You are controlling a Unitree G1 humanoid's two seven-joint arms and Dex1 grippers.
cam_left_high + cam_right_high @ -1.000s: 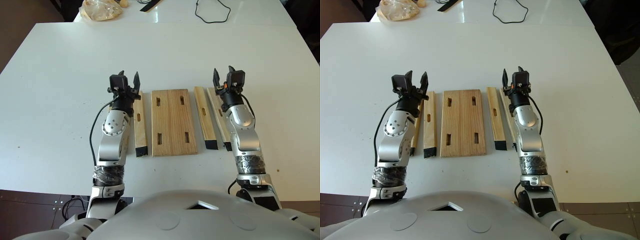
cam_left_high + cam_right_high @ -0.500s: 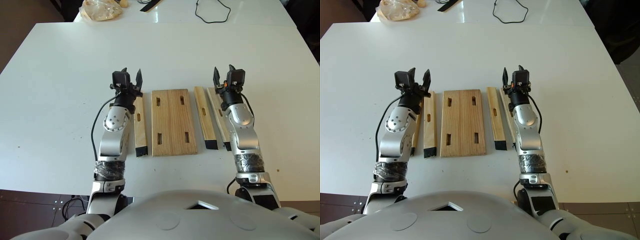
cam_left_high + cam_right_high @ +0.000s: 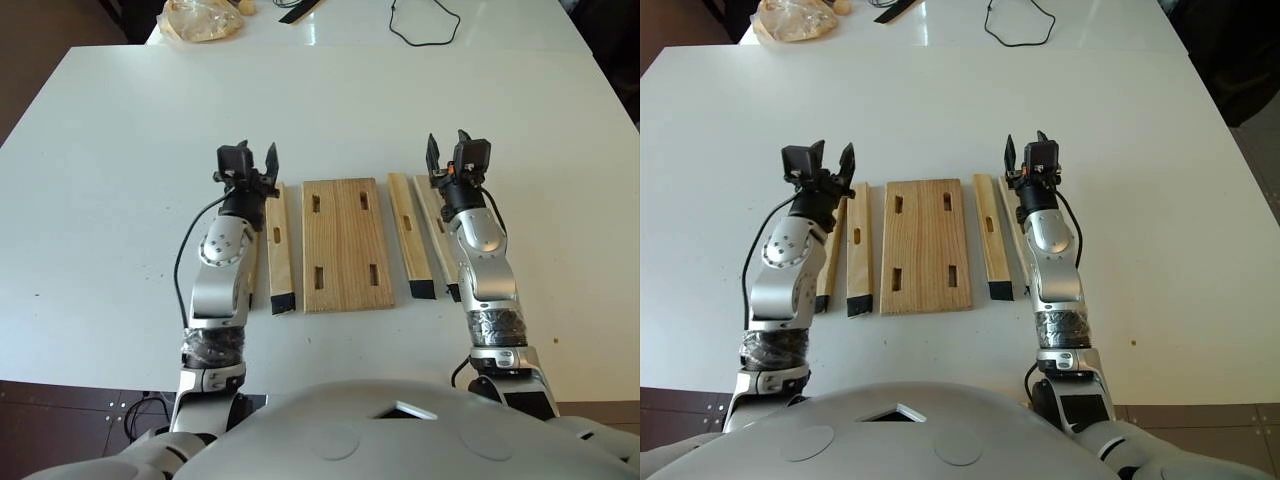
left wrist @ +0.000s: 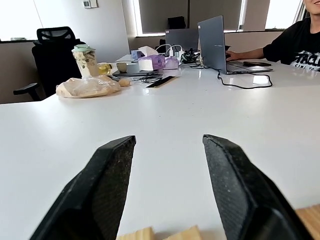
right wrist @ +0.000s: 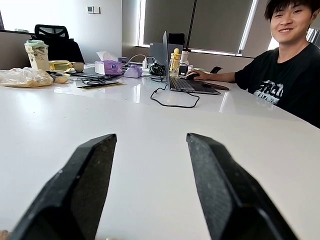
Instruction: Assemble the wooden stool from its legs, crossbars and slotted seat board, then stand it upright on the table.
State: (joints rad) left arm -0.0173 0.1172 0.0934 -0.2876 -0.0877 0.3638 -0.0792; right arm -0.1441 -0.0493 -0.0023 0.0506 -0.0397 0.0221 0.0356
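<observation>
Left end effector (image 3: 256,152): open, black fingers (image 4: 107,192) spread wide with nothing between them. It sits just past the far ends of the two left-hand bars; it is raised clear of the table. Right end effector (image 3: 447,145): also open and empty, fingers (image 5: 227,195) apart, just past the far ends of the two right-hand bars. Both point toward the far side.

Table (image 3: 120,140): white and broad. All stool parts lie flat on its near half, unassembled, in one row with their long sides running near to far.

Slotted seat board (image 3: 346,245): centre of the row, between the two arms. Four small rectangular slots, two toward the far end and two toward the near end.

Left inner bar (image 3: 279,245): just left of the board with a narrow gap. One slot about mid-length, dark near end.

Right inner bar (image 3: 410,238): just right of the board. One slot, dark near end.

Left outer bar (image 3: 826,285): beside the left inner bar, mostly hidden under the left forearm; its dark near end shows.

Right outer bar (image 3: 433,215): close against the right inner bar, partly under the right forearm.

Far side: crumpled plastic bag (image 3: 203,18) at far left, thin black cable (image 3: 425,25) looped to its right. Both are well apart from the stool parts.
</observation>
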